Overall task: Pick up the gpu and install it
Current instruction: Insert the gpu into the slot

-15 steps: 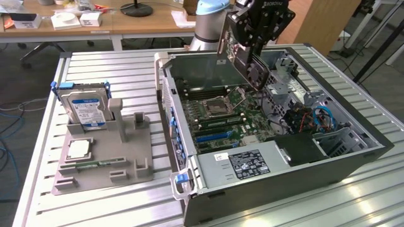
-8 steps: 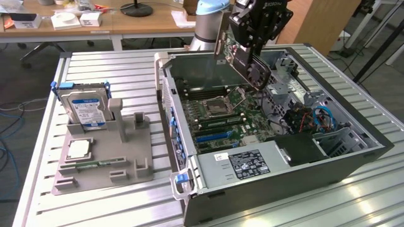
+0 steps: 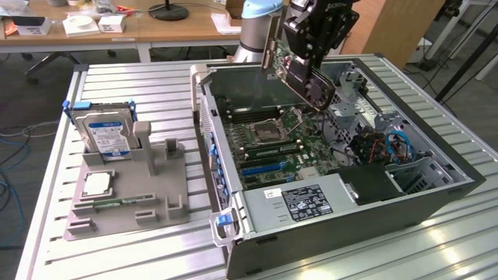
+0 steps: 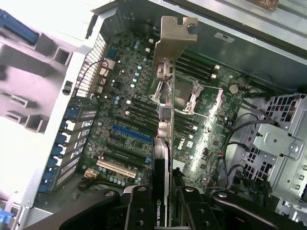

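Observation:
The gpu [image 3: 321,93], a thin black and green card, hangs tilted in the air above the open computer case [image 3: 435,192]. My gripper [image 3: 307,58] is shut on it from above. In the wrist view the gpu [image 4: 165,120] runs edge-on away from the gripper [image 4: 163,208], with its silvery bracket [image 4: 177,33] at the far end. A black finger [image 4: 139,208] presses on each side of the card. Below lies the motherboard [image 4: 206,124] with a blue slot [image 4: 132,135] and a tan slot [image 4: 115,167]. The card hangs apart from the board.
On the exterior view's left, a grey holder [image 3: 128,216] carries a blue-labelled hard drive [image 3: 105,131], a square processor chip [image 3: 95,184] and a green memory stick [image 3: 116,202]. Inside the case are a drive cage [image 3: 416,175] and blue cables [image 3: 397,146]. Desks stand behind the slatted table [image 3: 148,81].

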Robot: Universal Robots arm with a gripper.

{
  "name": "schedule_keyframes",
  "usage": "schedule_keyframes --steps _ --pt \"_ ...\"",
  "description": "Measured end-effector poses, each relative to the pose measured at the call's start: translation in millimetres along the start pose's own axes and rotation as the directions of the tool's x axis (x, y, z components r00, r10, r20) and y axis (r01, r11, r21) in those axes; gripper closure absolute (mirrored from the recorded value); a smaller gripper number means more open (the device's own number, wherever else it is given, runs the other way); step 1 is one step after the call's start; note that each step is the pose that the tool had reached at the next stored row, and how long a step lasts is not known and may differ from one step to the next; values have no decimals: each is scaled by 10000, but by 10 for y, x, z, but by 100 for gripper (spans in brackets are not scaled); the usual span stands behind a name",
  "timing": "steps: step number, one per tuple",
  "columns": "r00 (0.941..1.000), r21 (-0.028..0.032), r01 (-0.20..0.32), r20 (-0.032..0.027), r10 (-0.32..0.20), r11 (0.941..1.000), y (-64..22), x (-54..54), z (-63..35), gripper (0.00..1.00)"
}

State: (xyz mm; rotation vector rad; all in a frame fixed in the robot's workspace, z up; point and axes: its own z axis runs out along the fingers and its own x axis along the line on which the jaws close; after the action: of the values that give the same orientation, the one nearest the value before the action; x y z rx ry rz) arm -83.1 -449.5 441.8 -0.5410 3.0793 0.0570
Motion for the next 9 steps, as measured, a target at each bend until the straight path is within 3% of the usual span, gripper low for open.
schedule_keyframes --steps 9 --pt "9963 6 858 -38 -858 9963 0 0 5 73"
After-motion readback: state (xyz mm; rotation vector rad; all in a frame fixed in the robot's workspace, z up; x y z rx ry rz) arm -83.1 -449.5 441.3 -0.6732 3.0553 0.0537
